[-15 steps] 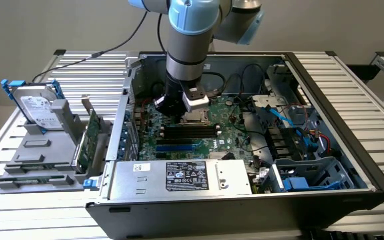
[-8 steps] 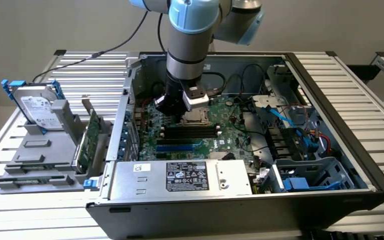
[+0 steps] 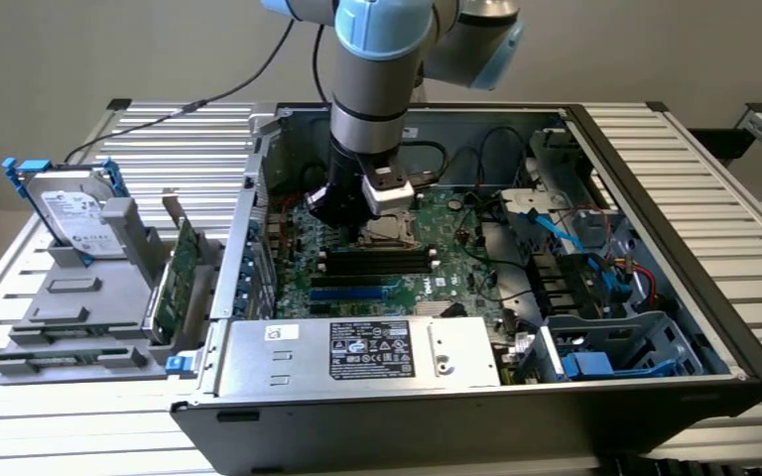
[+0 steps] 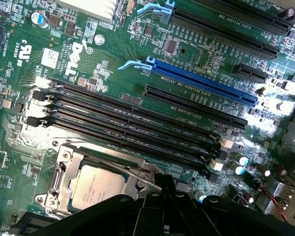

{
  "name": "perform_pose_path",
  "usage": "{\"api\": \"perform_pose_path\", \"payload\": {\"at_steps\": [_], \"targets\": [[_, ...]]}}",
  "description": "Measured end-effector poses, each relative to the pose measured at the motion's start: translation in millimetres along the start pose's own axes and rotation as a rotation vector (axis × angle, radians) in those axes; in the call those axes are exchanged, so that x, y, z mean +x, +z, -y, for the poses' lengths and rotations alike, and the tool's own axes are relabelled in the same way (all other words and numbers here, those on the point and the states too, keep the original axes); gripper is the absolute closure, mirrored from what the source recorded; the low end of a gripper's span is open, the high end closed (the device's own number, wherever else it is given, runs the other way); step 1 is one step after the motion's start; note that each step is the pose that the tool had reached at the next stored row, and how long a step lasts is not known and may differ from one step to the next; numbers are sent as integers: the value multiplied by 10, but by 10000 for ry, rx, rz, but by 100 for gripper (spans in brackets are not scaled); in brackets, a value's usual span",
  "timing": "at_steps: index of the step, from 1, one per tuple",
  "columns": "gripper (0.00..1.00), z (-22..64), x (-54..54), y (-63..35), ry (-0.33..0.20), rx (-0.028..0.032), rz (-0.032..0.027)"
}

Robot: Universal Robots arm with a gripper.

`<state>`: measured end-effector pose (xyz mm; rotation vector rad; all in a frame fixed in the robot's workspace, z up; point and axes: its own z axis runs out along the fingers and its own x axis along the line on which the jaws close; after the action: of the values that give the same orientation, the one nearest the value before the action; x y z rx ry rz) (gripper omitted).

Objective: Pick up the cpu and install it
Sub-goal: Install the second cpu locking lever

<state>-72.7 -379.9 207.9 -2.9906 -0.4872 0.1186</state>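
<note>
CPU (image 4: 96, 189) apparently seated in the motherboard (image 4: 113, 73) socket, closed gripper (image 4: 157, 189) at its edge.

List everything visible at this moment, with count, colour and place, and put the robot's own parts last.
computer case: one, black, open on the slatted table
motherboard: one, green, inside the case
cpu: one, dull silver, seated in the metal socket frame on the motherboard
memory slots: four, black, empty, beside the socket
expansion slots: one blue, several black, past the memory slots
power supply: one, silver with a black label, at the case's near edge
hard drive: one, silver in a blue frame, standing in a grey holder at the exterior view's left
circuit card: one, green, upright beside the case
arm: one, grey and light blue, reaching into the case
hand: one, black, shut, at the socket's edge
</note>
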Motion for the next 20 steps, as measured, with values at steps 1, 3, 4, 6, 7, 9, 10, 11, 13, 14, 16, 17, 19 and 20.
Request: {"api": "perform_pose_path", "payload": {"at_steps": [1,3,4,6,7,9,10,11,13,14,16,17,19,20], "targets": [[89,9,3,1,8,-49,16],[89,25,6,-13,18,-120,40],[89,33,6,-42,20,-142,47],[89,50,5,-114,23,-175,58],[89,60,5,-152,24,-188,62],[89,83,4,-232,26,-206,68],[89,94,4,-276,27,-212,71],[89,103,6,-320,27,-219,72],[89,111,17,-415,28,-229,75],[89,111,31,-461,29,-231,77],[89,99,78,-513,29,-232,78],[89,88,102,-521,29,-232,79],[89,56,109,-525,33,-232,79],[89,31,102,-528,34,-234,80]]}}
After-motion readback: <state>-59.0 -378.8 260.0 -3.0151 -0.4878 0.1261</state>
